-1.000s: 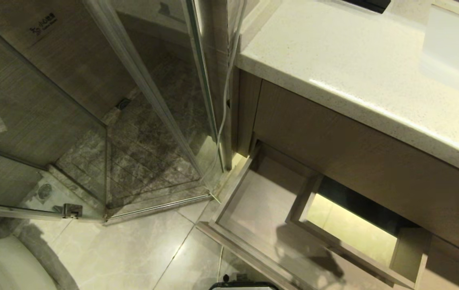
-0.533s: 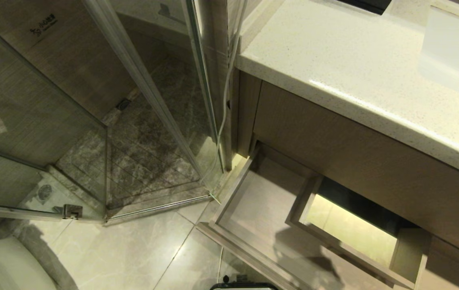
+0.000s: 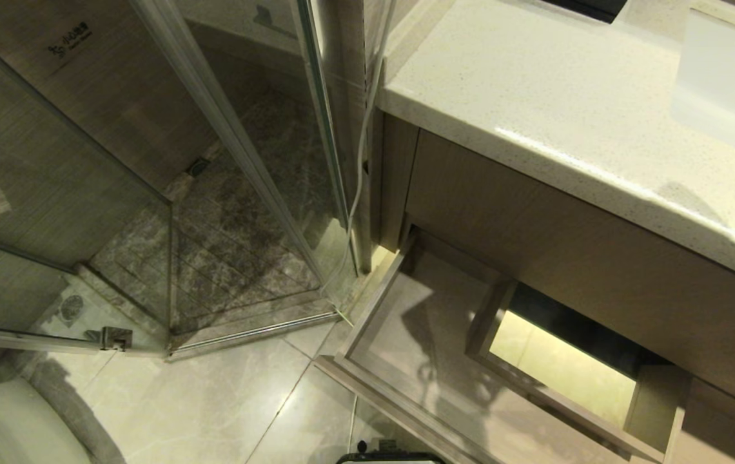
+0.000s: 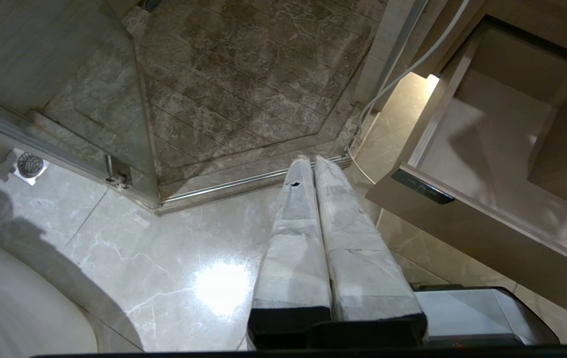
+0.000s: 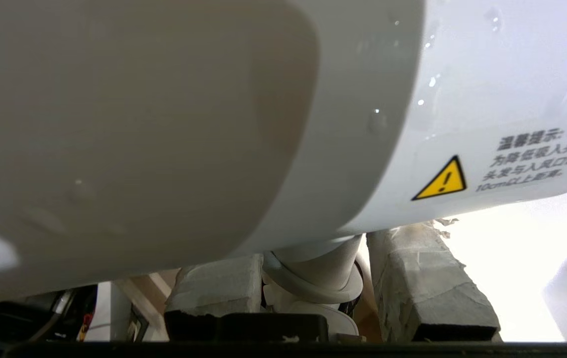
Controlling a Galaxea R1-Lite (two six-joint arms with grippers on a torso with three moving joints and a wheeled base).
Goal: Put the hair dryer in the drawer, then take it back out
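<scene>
Up close in the right wrist view, the hair dryer (image 5: 373, 99) fills nearly everything: its white round barrel bears a yellow warning triangle and small printed lines, and water droplets dot the shell. Below the barrel its handle runs down between the two padded fingers (image 5: 427, 283) of the right gripper (image 5: 313, 283), which are closed on it, one on each side. From the head view neither the dryer nor that gripper can be seen.

Beneath the wood-grain vanity front the drawer (image 3: 406, 322) stands pulled open, its pale beige floor bare apart from shadows, with a boxed rectangular cut-out toward its right. Its front carries a small dark label (image 4: 423, 186). Above it lies the speckled tabletop (image 3: 535, 96), with a white basin at its far right. A white cord (image 3: 361, 161) hangs down beside the glass shower door (image 3: 225, 129).

Over the marble floor (image 4: 164, 258), the left gripper (image 4: 313, 164) points downward, its wrapped fingers pressed together with nothing between them.
</scene>
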